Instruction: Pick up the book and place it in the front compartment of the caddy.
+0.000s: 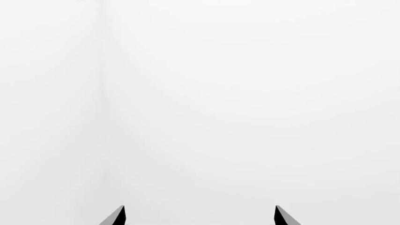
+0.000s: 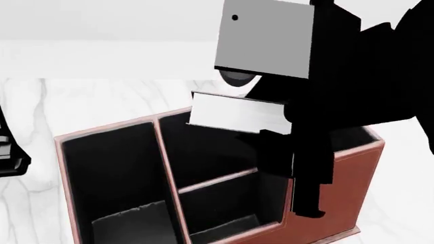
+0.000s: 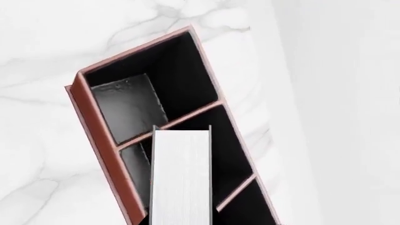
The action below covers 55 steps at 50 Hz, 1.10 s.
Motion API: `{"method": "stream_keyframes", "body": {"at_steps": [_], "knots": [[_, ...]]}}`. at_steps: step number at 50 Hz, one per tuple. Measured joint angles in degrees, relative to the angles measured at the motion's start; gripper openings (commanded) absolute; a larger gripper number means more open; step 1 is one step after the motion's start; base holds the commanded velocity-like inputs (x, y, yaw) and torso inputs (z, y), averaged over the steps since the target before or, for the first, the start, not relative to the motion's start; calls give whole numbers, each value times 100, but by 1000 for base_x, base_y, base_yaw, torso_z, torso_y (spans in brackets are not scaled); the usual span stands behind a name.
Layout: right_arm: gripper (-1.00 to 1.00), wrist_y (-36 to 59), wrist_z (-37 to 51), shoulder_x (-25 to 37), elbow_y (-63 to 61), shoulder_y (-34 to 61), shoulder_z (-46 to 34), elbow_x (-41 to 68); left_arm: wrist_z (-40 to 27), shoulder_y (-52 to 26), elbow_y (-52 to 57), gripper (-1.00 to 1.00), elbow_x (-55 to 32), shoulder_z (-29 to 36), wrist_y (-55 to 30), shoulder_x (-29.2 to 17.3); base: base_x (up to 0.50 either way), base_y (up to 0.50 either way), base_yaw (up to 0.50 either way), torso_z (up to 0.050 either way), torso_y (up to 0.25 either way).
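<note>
Right end effector [image 2: 271, 119]: it hangs above the caddy, closed on the book. Its black body hides the fingers in the head view, and in the right wrist view only the fingertips show, at the bottom edge on either side of the book, so the exact contact I cannot tell.
Book [image 2: 234, 113]: it is held in the air over the middle part of the caddy, with the white page edge turned up toward the head camera. In the right wrist view the book [image 3: 181, 176] points down at the middle cells, its pale page edge filling the centre of the picture. It is not yet inside; whether its lower end is already below the rim I cannot tell.
Caddy [image 2: 352, 183]: reddish-brown box with black inside and pale rims, standing on the surface. One long cell is on the left side of the head view, and two middle cells are split by a low cross divider.
Front compartment [image 2: 203, 152]: the cell with the taller walls, behind the low divider in the head view. The book is above it.
Left end effector [image 1: 200, 216]: only two dark fingertips [image 1: 117, 217] show in the left wrist view, well apart, with nothing between them. It faces a plain white area.
Surface [image 2: 101, 101]: white marble with grey veins, under and around the caddy.
</note>
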Motion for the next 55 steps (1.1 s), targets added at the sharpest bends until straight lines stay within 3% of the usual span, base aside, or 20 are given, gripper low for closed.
{"method": "stream_keyframes", "body": {"at_steps": [14, 32, 55], "knots": [[-100, -1429, -976, -277, 1219, 557, -562, -679, -25, -37, 20, 100, -46, -29, -33, -36, 0, 0, 0, 0, 1], [-100, -3119, -1505, -933, 3191, 472, -468, -743, -57, -72, 26, 100, -74, -20, -57, -70, 0, 0, 0, 0, 1], [-100, -4269, -2075, -1697, 5388, 229, -509, -712, -98, -48, 30, 100, -93, -16, -39, -106, 0, 0, 0, 0, 1]]}}
